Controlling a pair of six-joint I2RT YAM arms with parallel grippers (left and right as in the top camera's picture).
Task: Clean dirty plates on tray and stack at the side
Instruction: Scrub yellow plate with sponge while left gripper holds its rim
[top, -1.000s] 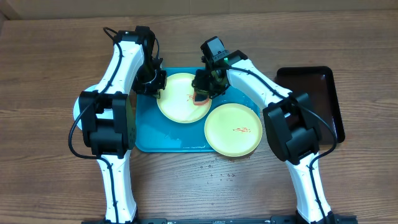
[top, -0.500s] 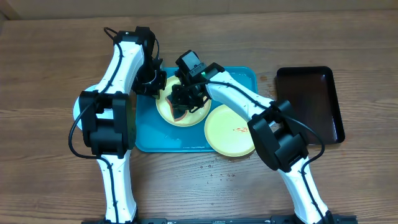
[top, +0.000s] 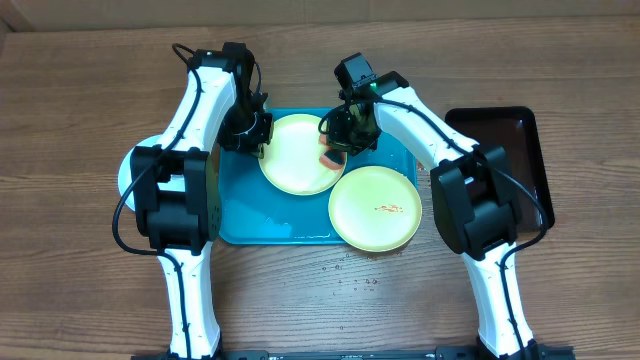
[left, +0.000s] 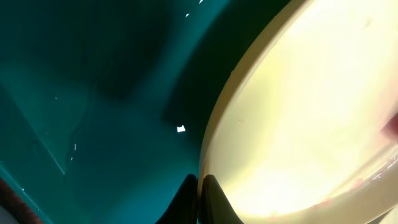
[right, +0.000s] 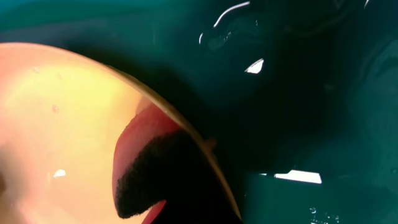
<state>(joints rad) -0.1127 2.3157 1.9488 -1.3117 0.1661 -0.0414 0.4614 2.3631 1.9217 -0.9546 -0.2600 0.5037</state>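
Left hand (top: 252, 135) pinches the rim of a pale yellow-green round plastic plate (top: 295, 160); right hand (top: 338, 142) clamps a red sponge (top: 328, 159) on it.

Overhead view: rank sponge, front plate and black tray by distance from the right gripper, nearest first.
1. sponge, held in the right gripper, on the back plate.
2. front plate, nearer the robot's base.
3. black tray, off to the right.

txt: none legible | labels/brands/nos: none | plates, tray, arms: no readable marks in any view
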